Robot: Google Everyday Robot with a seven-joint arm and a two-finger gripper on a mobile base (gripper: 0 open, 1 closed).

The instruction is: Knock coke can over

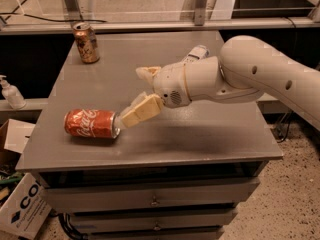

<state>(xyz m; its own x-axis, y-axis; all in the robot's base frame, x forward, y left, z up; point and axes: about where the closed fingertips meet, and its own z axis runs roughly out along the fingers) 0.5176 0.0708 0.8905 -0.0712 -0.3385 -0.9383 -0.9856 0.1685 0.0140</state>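
Coke can (92,124) lies on its side at the table's (200,134) front left (silver end toward arm). Gripper (133,97) just beside it, jaws spread, holding nothing.

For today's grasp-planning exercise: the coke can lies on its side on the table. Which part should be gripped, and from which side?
Probably the middle of the coke can, from above, closing on its near and far curved sides. It lies with its long axis left-right, silver top facing the open pincer, which hovers just right of it; the table blocks any grip from below.
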